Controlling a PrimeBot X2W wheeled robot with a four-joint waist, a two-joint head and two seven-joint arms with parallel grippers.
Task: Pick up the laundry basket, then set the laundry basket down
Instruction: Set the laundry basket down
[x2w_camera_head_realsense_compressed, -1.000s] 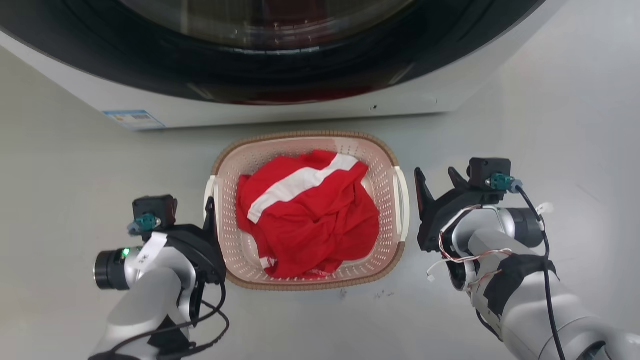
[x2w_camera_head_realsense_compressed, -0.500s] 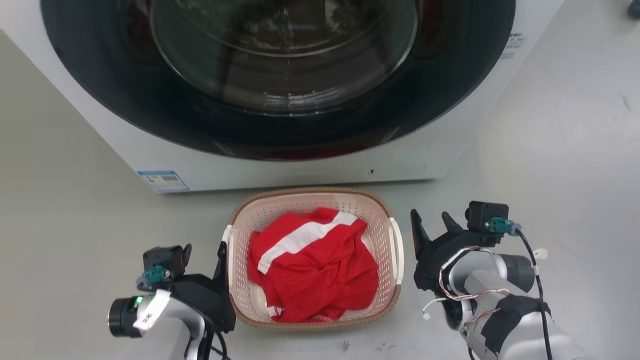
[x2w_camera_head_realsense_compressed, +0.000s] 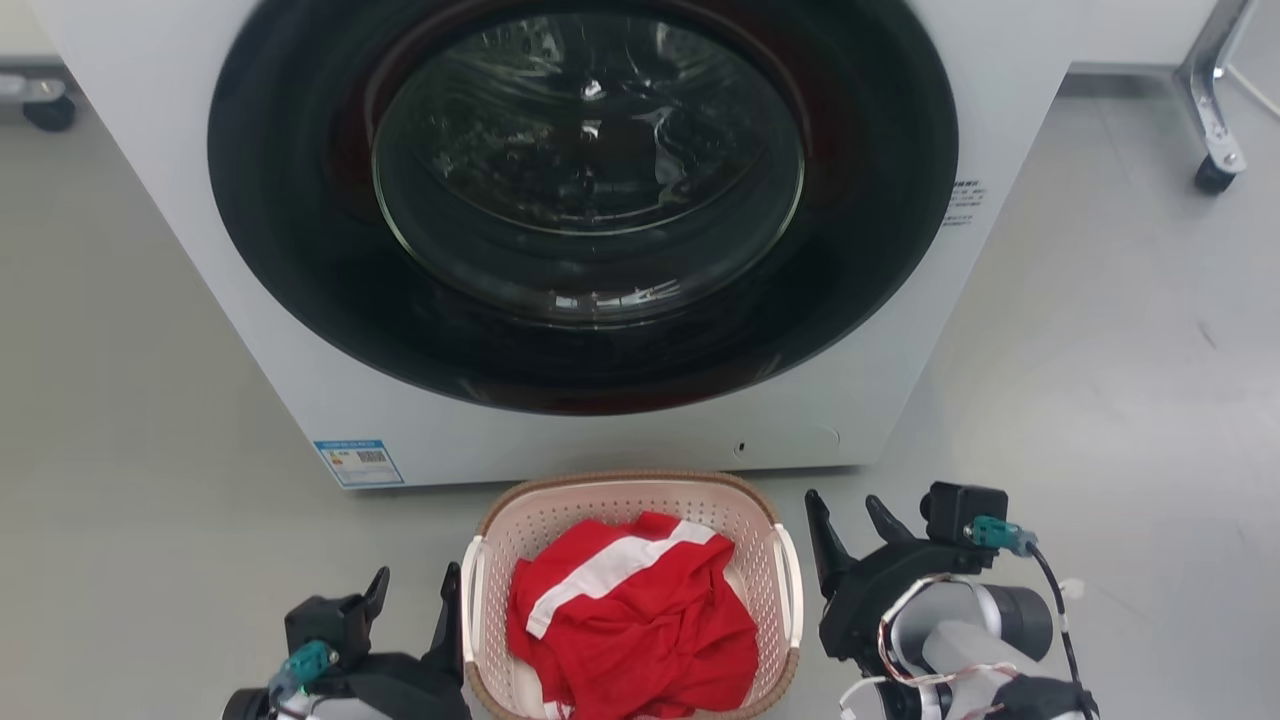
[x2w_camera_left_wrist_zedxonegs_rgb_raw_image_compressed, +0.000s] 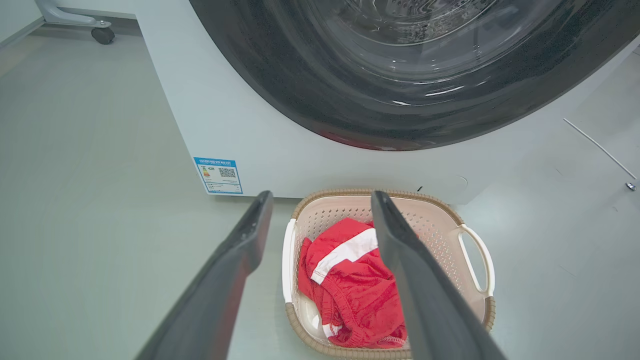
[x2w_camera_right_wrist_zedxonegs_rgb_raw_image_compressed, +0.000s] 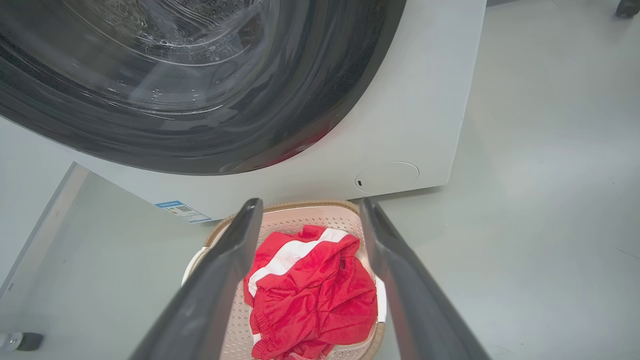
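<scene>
The laundry basket (x2w_camera_head_realsense_compressed: 620, 482), pale pink-cream with a brown woven rim and white side handles, stands on the grey floor in front of the washing machine. A crumpled red garment with a white stripe (x2w_camera_head_realsense_compressed: 640, 630) lies in it. My left gripper (x2w_camera_head_realsense_compressed: 415, 590) is open just left of the basket's left handle (x2w_camera_head_realsense_compressed: 470, 600). My right gripper (x2w_camera_head_realsense_compressed: 842, 515) is open a little right of the right handle (x2w_camera_head_realsense_compressed: 792, 590). The left wrist view looks down between open fingers (x2w_camera_left_wrist_zedxonegs_rgb_raw_image_compressed: 321, 197) onto the basket (x2w_camera_left_wrist_zedxonegs_rgb_raw_image_compressed: 440, 225). The right wrist view does the same, with gripper (x2w_camera_right_wrist_zedxonegs_rgb_raw_image_compressed: 310, 205) and basket (x2w_camera_right_wrist_zedxonegs_rgb_raw_image_compressed: 325, 217).
A white front-loading washing machine (x2w_camera_head_realsense_compressed: 590, 230) with a dark round glass door stands directly behind the basket. A caster of a metal frame (x2w_camera_head_realsense_compressed: 1210, 175) shows at the far right, another caster (x2w_camera_head_realsense_compressed: 45, 110) at the far left. Grey floor spreads on both sides.
The head camera has risen and tilted up, so the basket and grippers sit lower and smaller in view and most of the door shows. The basket stays on the floor, both grippers open beside it.
</scene>
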